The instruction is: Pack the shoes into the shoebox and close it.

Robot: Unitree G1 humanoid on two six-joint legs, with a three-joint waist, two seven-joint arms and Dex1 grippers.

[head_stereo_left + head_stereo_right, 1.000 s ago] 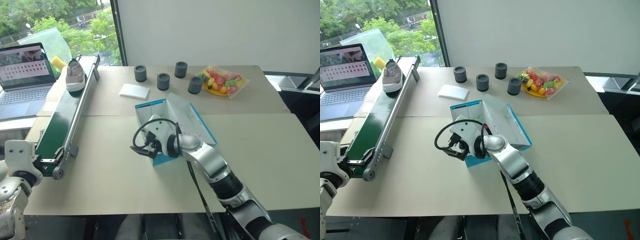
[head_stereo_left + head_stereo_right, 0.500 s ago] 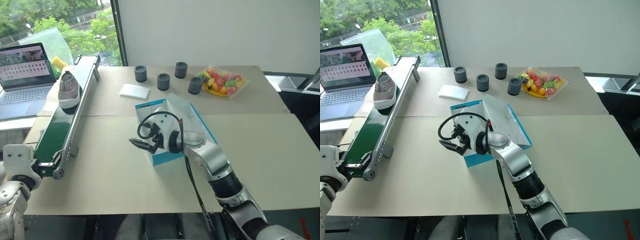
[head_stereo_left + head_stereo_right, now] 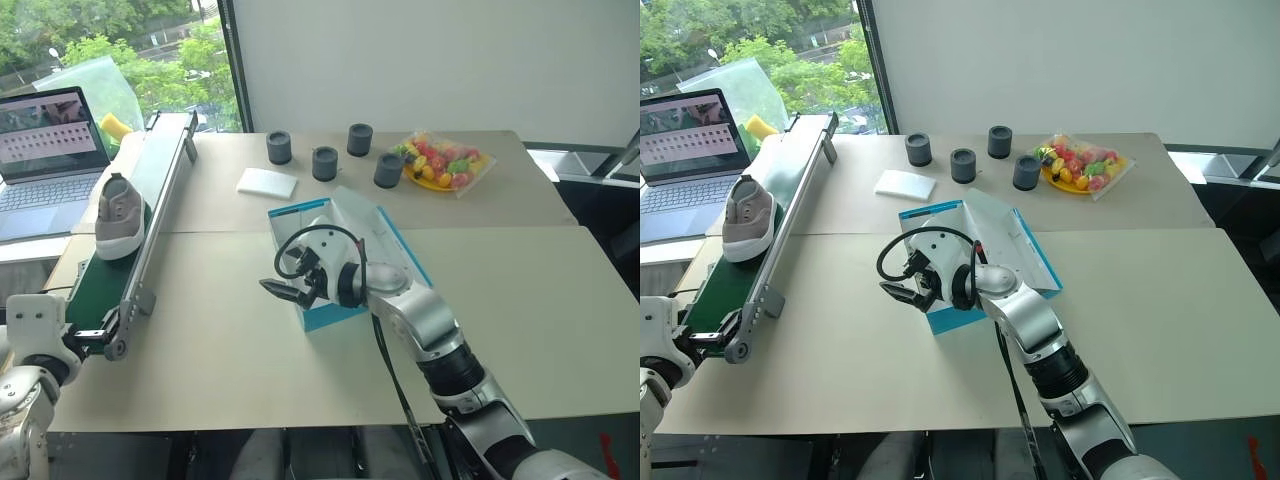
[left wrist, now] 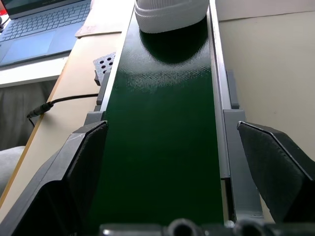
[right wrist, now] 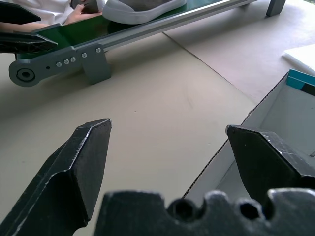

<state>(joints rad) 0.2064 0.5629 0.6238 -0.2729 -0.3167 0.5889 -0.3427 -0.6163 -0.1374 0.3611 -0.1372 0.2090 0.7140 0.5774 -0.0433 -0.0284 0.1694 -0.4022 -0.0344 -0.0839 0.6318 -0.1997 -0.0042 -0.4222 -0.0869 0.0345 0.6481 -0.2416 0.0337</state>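
Note:
One grey-taupe shoe (image 3: 118,212) rides the green conveyor belt (image 3: 105,270) on the left, toe end toward me; its white sole (image 4: 170,12) lies just ahead of my left gripper. My left gripper (image 4: 171,127) is open, with a finger on either side of the belt's near end and nothing held. The blue shoebox (image 3: 400,245) stands open at mid-table, white inside. My right gripper (image 3: 902,291) hovers open at the box's near left corner, empty, with the box wall (image 5: 275,113) beside one finger. My right arm hides part of the box's inside.
The conveyor frame (image 5: 98,44) runs from the far left of the table to its near edge. An open laptop (image 3: 50,150) sits left of it. Behind the box lie a white pad (image 3: 267,182), several dark grey cylinders (image 3: 325,162) and a bag of colourful fruit (image 3: 445,162).
The shoe has travelled down the belt toward its near end and my left gripper. My right gripper rose slightly and rolled a little beside the box, still open.

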